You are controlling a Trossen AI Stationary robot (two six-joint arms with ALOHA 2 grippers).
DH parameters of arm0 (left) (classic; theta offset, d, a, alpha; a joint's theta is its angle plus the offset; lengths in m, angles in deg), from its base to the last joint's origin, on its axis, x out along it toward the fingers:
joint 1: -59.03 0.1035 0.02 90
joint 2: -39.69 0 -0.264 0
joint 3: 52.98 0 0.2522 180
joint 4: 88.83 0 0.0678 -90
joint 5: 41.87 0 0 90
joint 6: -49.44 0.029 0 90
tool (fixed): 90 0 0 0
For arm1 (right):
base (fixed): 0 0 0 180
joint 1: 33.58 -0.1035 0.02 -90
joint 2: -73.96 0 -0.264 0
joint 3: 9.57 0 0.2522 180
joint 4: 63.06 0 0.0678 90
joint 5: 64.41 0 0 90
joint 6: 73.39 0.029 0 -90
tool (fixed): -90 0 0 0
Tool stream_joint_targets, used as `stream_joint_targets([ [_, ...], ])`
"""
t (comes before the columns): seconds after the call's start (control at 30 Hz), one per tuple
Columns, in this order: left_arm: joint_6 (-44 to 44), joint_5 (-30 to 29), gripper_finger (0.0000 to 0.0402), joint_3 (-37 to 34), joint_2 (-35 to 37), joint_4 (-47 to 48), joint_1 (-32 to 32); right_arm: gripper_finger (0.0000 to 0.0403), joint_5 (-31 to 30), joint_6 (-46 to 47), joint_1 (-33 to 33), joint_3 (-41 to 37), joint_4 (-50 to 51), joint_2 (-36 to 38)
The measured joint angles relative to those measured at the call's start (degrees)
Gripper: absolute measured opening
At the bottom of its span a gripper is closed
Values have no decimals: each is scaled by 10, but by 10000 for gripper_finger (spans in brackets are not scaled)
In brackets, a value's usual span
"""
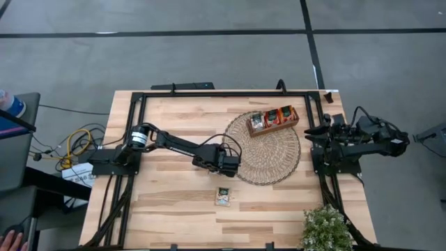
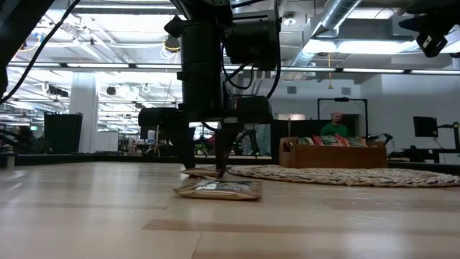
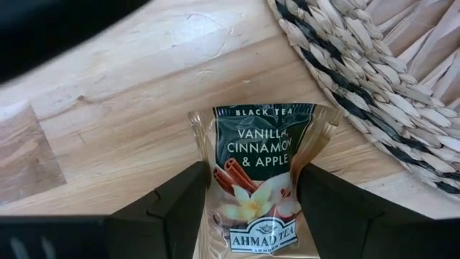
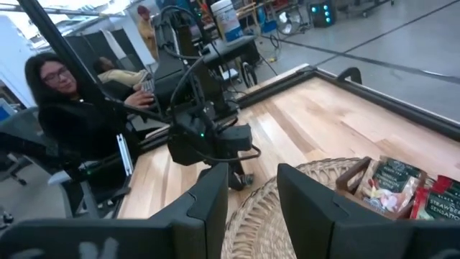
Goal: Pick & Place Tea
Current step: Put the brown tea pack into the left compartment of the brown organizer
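A tea sachet (image 3: pixel 251 144) with a dark green top and the print "Vanilla, Cinnamon & Apple" lies on the wooden table beside the left rim of the round wicker mat (image 1: pixel 268 157). My left gripper (image 1: pixel 228 166) stands over it, pointing down, shut on it. A second sachet (image 1: pixel 223 196) lies flat on the table nearer the front edge. On the mat stands the wooden tray (image 1: pixel 273 120), with several red and pale sachets upright in it. My right gripper (image 4: pixel 251 208) waits at the table's right edge, open, with nothing between its fingers. My left gripper pinches the sachet between its two fingers by its two opposite side edges (image 3: pixel 214 194), on the half that bears the brand name. The fingers (image 2: pixel 219 162) come from above, pointing down. The sachet bows up between them, at table height (image 2: pixel 201 173).
A black metal frame (image 1: pixel 209 94) runs round the tabletop. A potted plant (image 1: pixel 326 229) stands at the near right corner. Bare wood lies left of and in front of the mat. A person (image 4: pixel 65 101) sits beyond the table's left side.
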Motion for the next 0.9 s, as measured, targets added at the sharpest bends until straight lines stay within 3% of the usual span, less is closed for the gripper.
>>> stream_joint_targets([
  [0.63, 23, -19, 207, -1, 29, 4, 1, 113, 1, 4, 0, 0, -14, 0],
  [0.9, 87, -60, 207, 0, 74, -26, -8, 113, 12, 122, -1, 0, -14, -6],
])
